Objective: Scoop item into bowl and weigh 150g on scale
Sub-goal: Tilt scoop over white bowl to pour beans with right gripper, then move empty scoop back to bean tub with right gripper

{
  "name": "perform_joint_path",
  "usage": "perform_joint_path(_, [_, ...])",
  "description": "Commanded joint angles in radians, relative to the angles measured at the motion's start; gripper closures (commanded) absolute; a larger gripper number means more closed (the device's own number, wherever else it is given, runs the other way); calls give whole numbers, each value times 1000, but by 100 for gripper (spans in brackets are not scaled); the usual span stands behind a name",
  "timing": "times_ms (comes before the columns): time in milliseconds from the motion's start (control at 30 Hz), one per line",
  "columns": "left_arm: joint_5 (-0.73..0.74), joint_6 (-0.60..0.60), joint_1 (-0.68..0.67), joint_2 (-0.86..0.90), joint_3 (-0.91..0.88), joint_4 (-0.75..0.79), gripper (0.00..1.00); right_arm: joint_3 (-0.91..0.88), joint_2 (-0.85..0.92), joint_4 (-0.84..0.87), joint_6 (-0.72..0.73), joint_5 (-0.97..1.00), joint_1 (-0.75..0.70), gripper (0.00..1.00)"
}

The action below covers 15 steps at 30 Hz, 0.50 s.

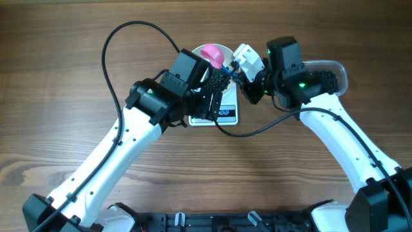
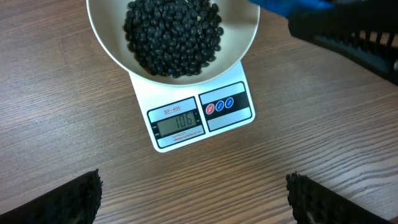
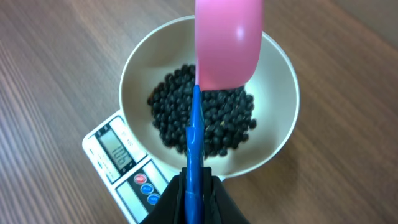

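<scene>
The white bowl stands on the white scale and holds a heap of black bean-like pellets, the item. The scale's display reads 106. My right gripper is shut on the blue handle of a pink scoop, whose cup hangs over the bowl's far side. My left gripper hovers open above bare wood in front of the scale, with nothing between its fingers. In the overhead view both wrists crowd over the bowl and hide most of it.
A clear plastic tub with more black pellets sits to the right of the scale, partly under my right arm. Black cables loop over the wooden table to the left and in front of the scale.
</scene>
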Motion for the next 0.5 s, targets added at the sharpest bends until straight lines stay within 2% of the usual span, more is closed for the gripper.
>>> perform_joint_path(0, [-10,13,-3,-13,16,0,0,8,-21,37,64,8,2,96])
perform_joint_path(167, [-10,13,-3,-13,16,0,0,8,-46,54,125,28,-39,96])
perform_joint_path(467, [-10,13,-3,-14,16,0,0,8,-157,-3,199,30,-304,96])
